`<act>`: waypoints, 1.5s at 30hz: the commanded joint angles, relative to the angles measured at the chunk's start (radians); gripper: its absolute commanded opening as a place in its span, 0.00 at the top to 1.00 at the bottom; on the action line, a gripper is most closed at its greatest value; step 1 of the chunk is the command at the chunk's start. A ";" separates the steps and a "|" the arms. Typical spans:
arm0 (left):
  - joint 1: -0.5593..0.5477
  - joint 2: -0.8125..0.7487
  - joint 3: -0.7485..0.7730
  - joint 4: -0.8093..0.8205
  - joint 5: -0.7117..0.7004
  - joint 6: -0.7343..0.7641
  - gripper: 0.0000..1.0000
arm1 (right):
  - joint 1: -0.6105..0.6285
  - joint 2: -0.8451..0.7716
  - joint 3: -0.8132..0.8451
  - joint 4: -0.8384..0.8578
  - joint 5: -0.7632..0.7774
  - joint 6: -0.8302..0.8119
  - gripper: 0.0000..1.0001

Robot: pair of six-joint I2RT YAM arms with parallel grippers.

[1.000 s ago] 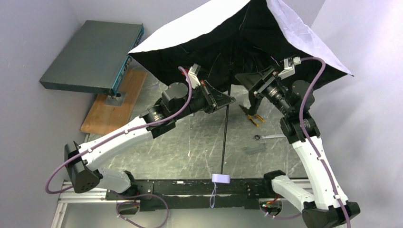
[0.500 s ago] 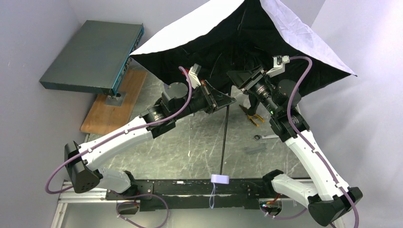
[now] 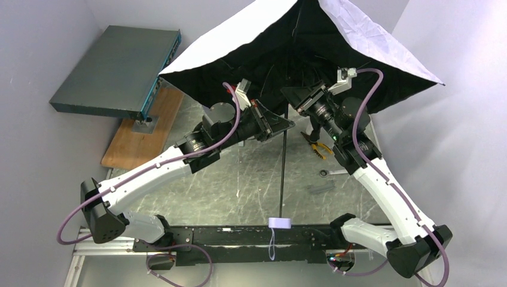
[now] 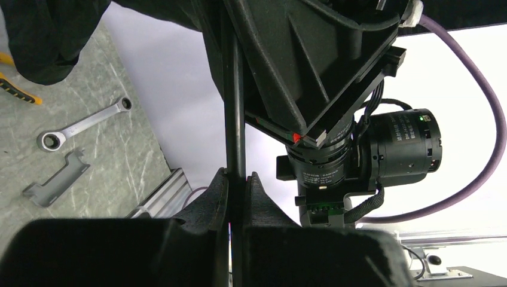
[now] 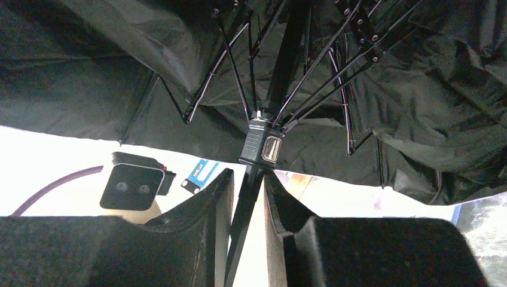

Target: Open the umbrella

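Umbrella spread wide, two arms at its shaft

We see the umbrella (image 3: 370, 48) held up over the far half of the desk (image 3: 239, 185). Its pale canopy is fanned out with the black underside facing the arms. Its thin shaft (image 3: 281, 179) runs back to the small handle (image 3: 279, 223) at the near edge. The left fingers (image 4: 224, 194) are clamped together on the shaft partway along. The right fingers (image 5: 222, 197) flank the shaft just below the runner (image 5: 263, 140), where the ribs meet. We cannot tell whether they grip it yet. A wrench (image 4: 78, 124) lies on the desk off to one side.

We judge this to be the last stretch of opening, because the fabric sags in places. Next, the right fingers need to bear on the runner and push it toward the canopy until it latches. Meanwhile the left fingers must hold the shaft steady.
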 commanded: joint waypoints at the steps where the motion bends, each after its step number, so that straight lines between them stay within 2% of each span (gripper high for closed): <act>1: -0.016 -0.056 0.079 0.095 0.054 0.060 1.00 | 0.037 -0.002 -0.001 0.039 -0.005 -0.020 0.73; 9: -0.003 -0.057 0.090 0.088 0.059 0.065 1.00 | 0.075 -0.042 -0.023 0.007 0.022 -0.033 0.77; 12: -0.004 -0.063 0.083 0.087 0.060 0.065 1.00 | 0.076 -0.045 -0.031 0.003 0.022 -0.027 0.76; 13: -0.003 -0.064 0.079 0.089 0.060 0.064 1.00 | 0.076 -0.044 -0.029 -0.002 0.026 -0.026 0.65; 15: -0.003 -0.068 0.069 0.092 0.067 0.063 1.00 | 0.076 -0.044 -0.013 -0.019 0.049 -0.039 0.37; 17: -0.003 -0.071 0.061 0.099 0.069 0.062 1.00 | 0.075 -0.039 0.012 -0.038 0.085 -0.058 0.18; 19: -0.003 -0.075 0.058 0.099 0.074 0.060 1.00 | 0.071 -0.031 0.042 -0.056 0.157 -0.076 0.10; 24: -0.003 -0.074 0.072 0.089 0.092 0.067 1.00 | 0.063 0.038 0.135 -0.113 0.174 -0.085 0.11; 27: -0.004 -0.076 0.075 0.087 0.097 0.066 1.00 | 0.058 0.067 0.164 -0.124 0.174 -0.079 0.16; 29: -0.005 -0.077 0.075 0.085 0.099 0.066 1.00 | 0.055 0.070 0.159 -0.114 0.185 -0.071 0.23; 32: -0.004 -0.082 0.071 0.086 0.101 0.067 1.00 | 0.050 0.070 0.160 -0.119 0.196 -0.073 0.41; 35: -0.004 -0.083 0.074 0.086 0.104 0.072 1.00 | 0.049 0.065 0.147 -0.132 0.189 -0.071 0.66; 41: -0.004 -0.085 0.073 0.086 0.106 0.076 1.00 | 0.049 0.036 0.105 -0.140 0.204 -0.074 1.00; 45: -0.005 -0.085 0.063 0.090 0.120 0.071 1.00 | 0.050 0.038 0.123 -0.143 0.232 -0.089 1.00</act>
